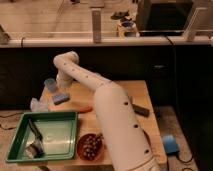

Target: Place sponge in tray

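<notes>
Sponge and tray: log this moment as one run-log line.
claw: far left of table, just above sponge | sponge: on table, outside tray | tray: front left, no sponge in it | placement: not done

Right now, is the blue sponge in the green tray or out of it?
Out. The sponge lies on the wooden table beyond the tray, beside the pale blue cup. The hand is just above it.

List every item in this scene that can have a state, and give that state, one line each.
gripper: low over the table, just above the sponge
sponge: flat on the table, outside the tray
tray: holds utensils, no sponge
cup: upright
bowl: filled with dark contents
dark block: flat on the table
</notes>
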Controlling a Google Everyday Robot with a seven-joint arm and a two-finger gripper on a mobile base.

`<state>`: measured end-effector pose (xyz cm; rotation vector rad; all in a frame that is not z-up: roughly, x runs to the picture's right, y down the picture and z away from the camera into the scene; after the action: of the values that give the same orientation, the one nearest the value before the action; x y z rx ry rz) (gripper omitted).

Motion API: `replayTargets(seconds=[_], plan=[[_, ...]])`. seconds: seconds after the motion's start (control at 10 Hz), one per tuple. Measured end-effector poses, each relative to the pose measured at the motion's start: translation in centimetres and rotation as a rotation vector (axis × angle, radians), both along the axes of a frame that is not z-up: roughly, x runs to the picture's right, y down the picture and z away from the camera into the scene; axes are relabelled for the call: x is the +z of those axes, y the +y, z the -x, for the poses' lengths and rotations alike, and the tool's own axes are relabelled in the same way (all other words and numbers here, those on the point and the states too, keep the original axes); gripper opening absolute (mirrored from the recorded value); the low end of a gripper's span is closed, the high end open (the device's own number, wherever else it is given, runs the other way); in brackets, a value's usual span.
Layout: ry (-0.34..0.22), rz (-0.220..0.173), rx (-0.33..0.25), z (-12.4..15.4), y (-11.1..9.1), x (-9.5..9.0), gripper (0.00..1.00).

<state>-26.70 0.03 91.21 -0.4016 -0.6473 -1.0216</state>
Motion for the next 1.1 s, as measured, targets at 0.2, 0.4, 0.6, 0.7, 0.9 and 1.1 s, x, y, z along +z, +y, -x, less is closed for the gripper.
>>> replayTargets(seconds=[0.2, 0.4, 0.6, 0.7, 0.9, 1.1], plan=[[0.0, -0.006, -0.005, 0.0, -0.3, 0.0, 0.57], [-0.004, -0.009, -0.01, 0.4, -0.5, -0.3, 0.61], [-0.004, -0.013, -0.012, 0.2, -0.9, -0.5, 0.5], [-0.005, -0.015, -0.012, 0.2, -0.9, -0.5, 0.5], [-0.008, -0.019, -0.014, 0.4, -1.1, -0.8, 0.52], [-0.01, -0.021, -0.013, 0.7, -1.3, -1.0, 0.52]])
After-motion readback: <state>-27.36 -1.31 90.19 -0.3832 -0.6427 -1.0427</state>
